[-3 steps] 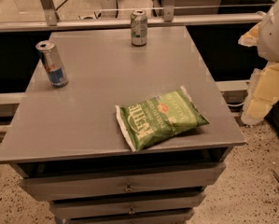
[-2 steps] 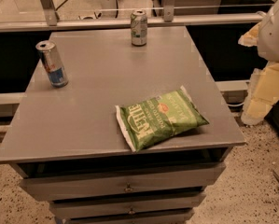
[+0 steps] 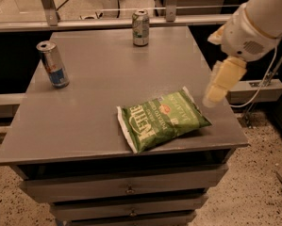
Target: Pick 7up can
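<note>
Grey desk (image 3: 84, 121): 7up can (image 3: 140, 28) upright at the back edge, chip bag (image 3: 161, 120) lying up front. Tool (image 3: 215, 92) hovers near the bag's right corner, fully open.

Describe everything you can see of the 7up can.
The 7up can stands upright at the far edge of the grey table, near that edge's middle. Its body looks like pale green and silver-white metal, with a silver top. Only the table touches it. The gripper hangs by the table's right edge, near the chip bag, well apart from the can.
</note>
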### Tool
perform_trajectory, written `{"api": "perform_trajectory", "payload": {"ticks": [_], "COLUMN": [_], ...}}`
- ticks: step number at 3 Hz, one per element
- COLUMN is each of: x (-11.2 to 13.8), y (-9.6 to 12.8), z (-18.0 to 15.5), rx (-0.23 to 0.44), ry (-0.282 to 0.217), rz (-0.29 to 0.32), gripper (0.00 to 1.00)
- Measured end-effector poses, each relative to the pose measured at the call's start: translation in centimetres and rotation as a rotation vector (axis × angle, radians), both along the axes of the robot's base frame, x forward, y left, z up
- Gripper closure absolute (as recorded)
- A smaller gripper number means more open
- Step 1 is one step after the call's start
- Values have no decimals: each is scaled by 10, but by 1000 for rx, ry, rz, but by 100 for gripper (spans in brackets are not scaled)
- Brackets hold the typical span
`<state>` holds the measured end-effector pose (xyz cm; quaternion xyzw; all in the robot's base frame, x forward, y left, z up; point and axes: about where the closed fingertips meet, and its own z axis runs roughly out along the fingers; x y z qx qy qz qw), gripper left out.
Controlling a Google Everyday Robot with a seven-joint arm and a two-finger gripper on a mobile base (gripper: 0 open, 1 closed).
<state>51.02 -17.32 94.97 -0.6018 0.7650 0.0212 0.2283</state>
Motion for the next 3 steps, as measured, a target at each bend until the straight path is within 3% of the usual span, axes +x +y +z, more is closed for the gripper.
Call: {"api": "perform_trajectory", "payload": {"ticks": [1, 2, 3], "x": [66, 133, 133], "y": [34, 60, 60], "z": [-14, -6, -7], "rx": [125, 244, 244], "ry": [-41, -135, -135], "rz": [-6, -35, -35], "gripper": [0, 0, 0]}}
